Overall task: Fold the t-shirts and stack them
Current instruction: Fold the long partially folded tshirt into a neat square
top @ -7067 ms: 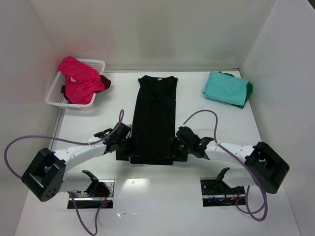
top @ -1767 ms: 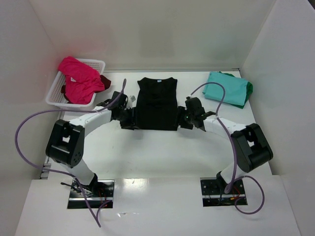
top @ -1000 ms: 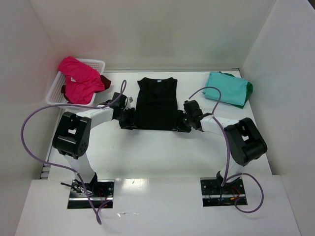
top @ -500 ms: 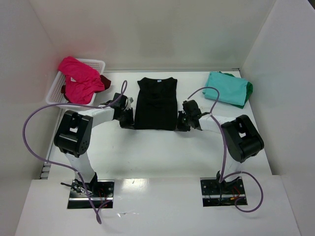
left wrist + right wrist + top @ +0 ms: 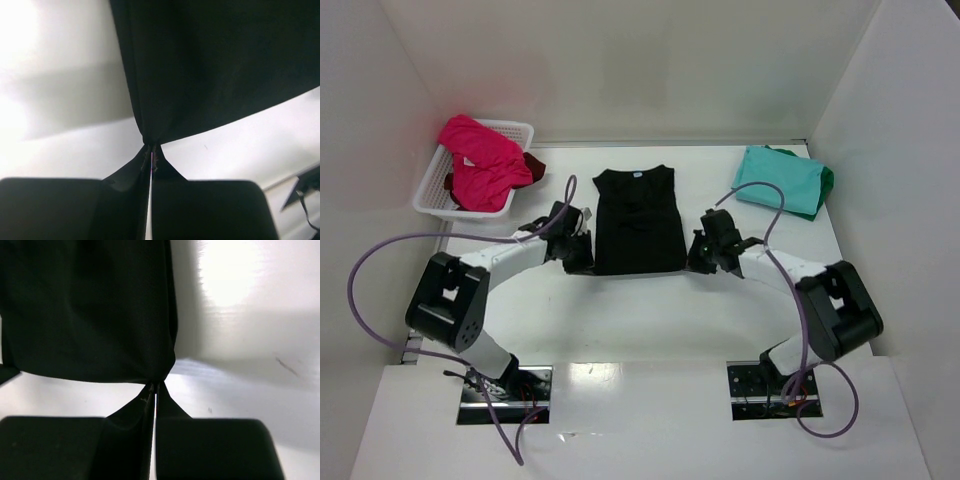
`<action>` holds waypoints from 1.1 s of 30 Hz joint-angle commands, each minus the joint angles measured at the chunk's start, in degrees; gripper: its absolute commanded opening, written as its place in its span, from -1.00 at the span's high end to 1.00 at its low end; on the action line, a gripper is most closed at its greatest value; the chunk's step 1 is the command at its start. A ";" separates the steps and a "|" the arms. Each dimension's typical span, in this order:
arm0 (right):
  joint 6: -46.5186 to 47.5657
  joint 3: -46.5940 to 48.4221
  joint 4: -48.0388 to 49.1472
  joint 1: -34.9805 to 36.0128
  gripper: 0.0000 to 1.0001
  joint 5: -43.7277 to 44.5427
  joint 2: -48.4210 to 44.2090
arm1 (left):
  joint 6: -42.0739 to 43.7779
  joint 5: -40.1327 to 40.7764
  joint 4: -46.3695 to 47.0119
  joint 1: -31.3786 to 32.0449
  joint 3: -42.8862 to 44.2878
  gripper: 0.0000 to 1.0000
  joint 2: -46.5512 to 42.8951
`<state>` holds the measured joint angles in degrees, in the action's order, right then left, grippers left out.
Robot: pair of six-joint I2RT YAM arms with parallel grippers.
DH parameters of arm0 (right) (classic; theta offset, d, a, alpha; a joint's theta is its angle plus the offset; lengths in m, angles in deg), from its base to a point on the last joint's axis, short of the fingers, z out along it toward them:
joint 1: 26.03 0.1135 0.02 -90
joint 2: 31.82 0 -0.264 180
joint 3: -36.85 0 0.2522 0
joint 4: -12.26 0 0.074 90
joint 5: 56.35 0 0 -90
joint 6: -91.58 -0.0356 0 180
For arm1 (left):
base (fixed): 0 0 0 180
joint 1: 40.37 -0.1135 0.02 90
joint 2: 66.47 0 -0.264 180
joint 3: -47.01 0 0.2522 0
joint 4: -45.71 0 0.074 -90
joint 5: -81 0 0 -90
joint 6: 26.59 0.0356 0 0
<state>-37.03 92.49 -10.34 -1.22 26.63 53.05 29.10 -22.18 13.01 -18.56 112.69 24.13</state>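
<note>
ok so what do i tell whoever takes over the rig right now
left gripper: shut on the near left corner of the black shirt
right gripper: shut on its near right corner
done: teal shirt folded, lying on the green shirt, far right
left: finish the black shirt and stack it; pink shirt and dark red shirt lie crumpled in the basket

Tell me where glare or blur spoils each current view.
Top view: sharp, only sheen on the table's near edge. Left wrist view: blown-out glare upper left, left pincer blurred. Right wrist view: hotspot upper right; black shirt nearly featureless.
</note>
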 commanded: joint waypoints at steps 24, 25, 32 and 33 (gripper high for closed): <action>-1.51 9.25 -10.17 2.84 1.00 6.64 -17.44 | -7.40 10.36 -12.58 1.05 4.82 0.99 -23.68; -0.73 10.33 -9.16 2.29 1.00 6.41 -15.97 | -6.79 10.04 -11.65 0.20 5.70 0.99 -22.68; 3.06 20.38 -4.25 1.77 1.00 4.03 -1.16 | -2.12 7.11 -7.61 -4.24 11.90 0.99 -11.88; 3.27 21.52 -3.63 1.56 1.00 3.72 1.02 | -1.34 6.80 -7.08 -4.60 12.92 0.99 -10.11</action>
<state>-36.75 109.70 -18.34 1.14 30.45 50.26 24.32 -14.42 3.13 -22.22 121.90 10.73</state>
